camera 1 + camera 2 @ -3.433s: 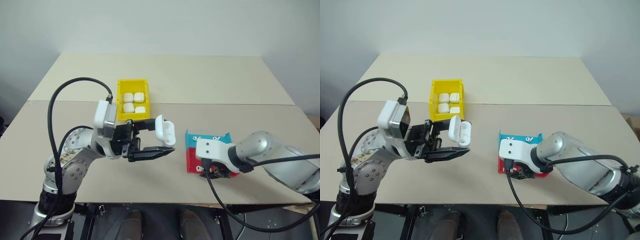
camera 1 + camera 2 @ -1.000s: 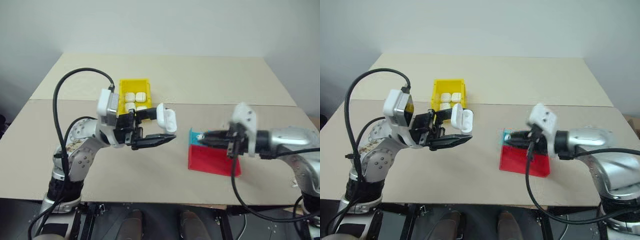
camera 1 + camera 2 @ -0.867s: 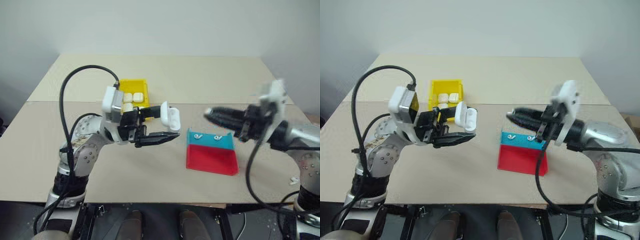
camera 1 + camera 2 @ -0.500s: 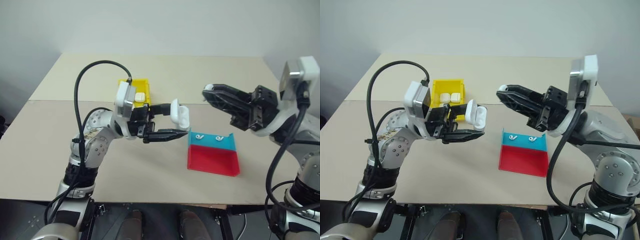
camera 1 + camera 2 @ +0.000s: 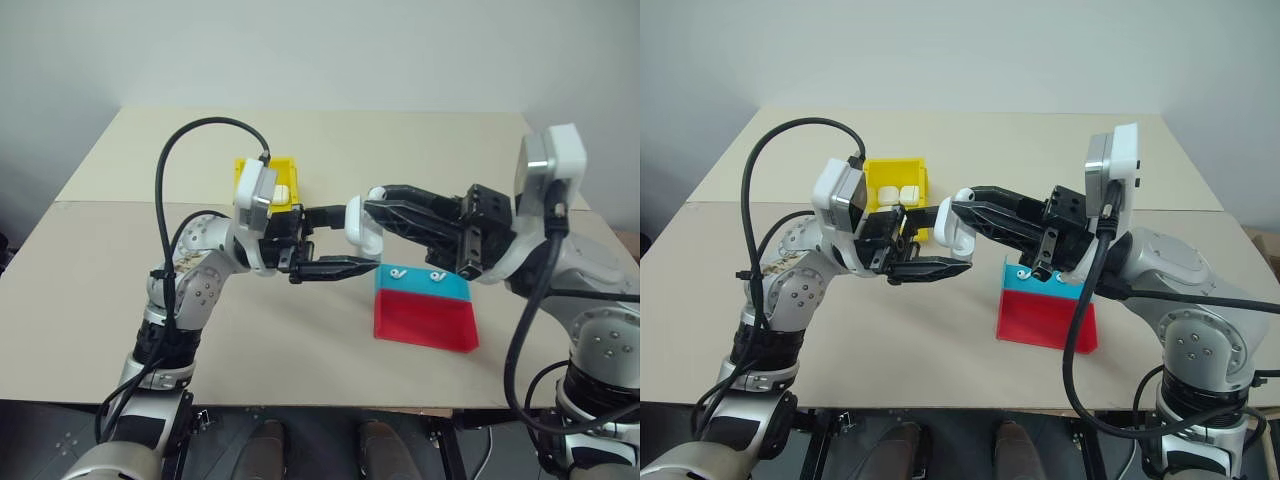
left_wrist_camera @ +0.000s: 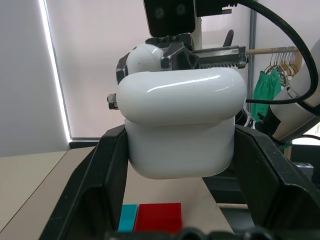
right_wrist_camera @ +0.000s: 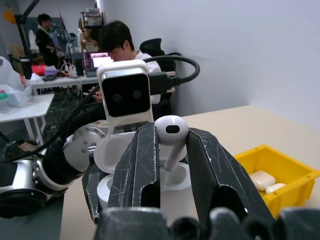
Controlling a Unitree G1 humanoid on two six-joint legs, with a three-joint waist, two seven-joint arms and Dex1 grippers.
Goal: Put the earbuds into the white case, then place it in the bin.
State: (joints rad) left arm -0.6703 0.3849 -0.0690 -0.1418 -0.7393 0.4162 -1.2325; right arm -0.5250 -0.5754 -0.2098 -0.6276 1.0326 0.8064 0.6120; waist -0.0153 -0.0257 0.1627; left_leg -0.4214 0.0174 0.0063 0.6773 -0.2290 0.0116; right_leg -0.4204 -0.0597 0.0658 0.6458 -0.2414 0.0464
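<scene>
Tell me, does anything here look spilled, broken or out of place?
Nothing stands out. The left gripper holds the open white case in the air, the right gripper pinches one earbud above it, two more earbuds lie on the blue tray, and closed cases sit tidily in the yellow bin.

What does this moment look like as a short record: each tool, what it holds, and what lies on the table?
left tool: shut on the white case, lid open
right tool: shut on one earbud, held at the open case
blue tray: two more earbuds lying in it
red tray: directly next to the blue tray
yellow bin: on the table, white cases inside
step: earbud not yet seated
</scene>
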